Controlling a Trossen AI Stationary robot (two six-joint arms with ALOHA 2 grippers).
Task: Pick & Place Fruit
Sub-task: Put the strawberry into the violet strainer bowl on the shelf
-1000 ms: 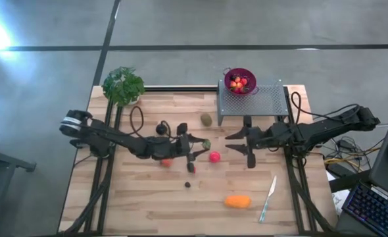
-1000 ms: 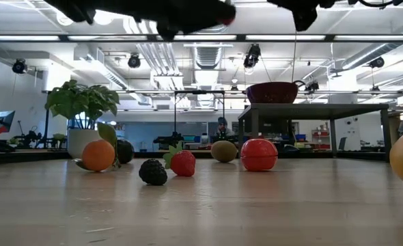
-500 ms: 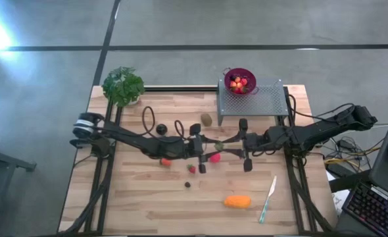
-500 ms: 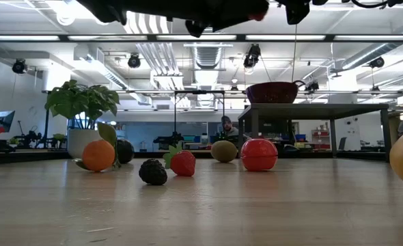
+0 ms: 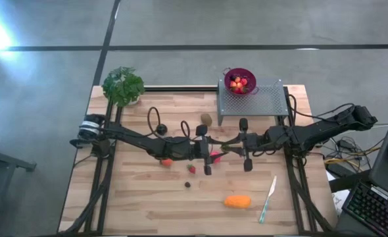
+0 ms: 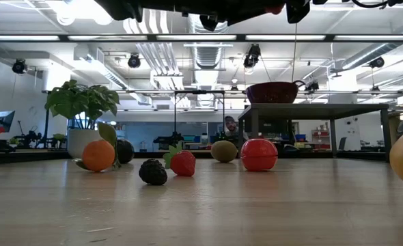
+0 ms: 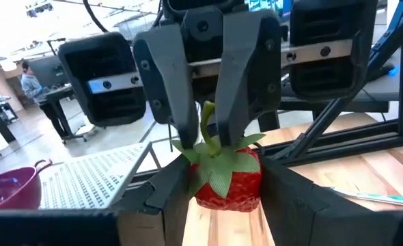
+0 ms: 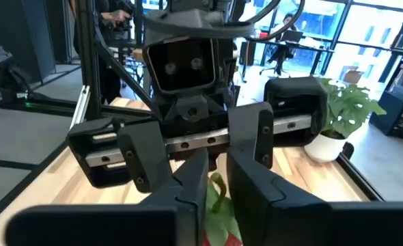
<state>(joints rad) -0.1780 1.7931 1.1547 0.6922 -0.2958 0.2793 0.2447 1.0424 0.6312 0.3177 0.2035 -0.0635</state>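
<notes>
Above the table's middle, the left gripper and right gripper meet nose to nose around one strawberry. The left gripper's fingers hold its red body; the right gripper's fingers pinch its green leafy top. On the wooden table, another strawberry lies at four o'clock of an orange.

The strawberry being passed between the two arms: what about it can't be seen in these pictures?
- High view: strawberry almost hidden between left gripper and right gripper.
- Low view: the handover is cut off by the top edge.
- Left wrist view: strawberry's sides are covered by the holding fingers.
- Right wrist view: only leaves show; the red body is cut by the bottom edge.
</notes>
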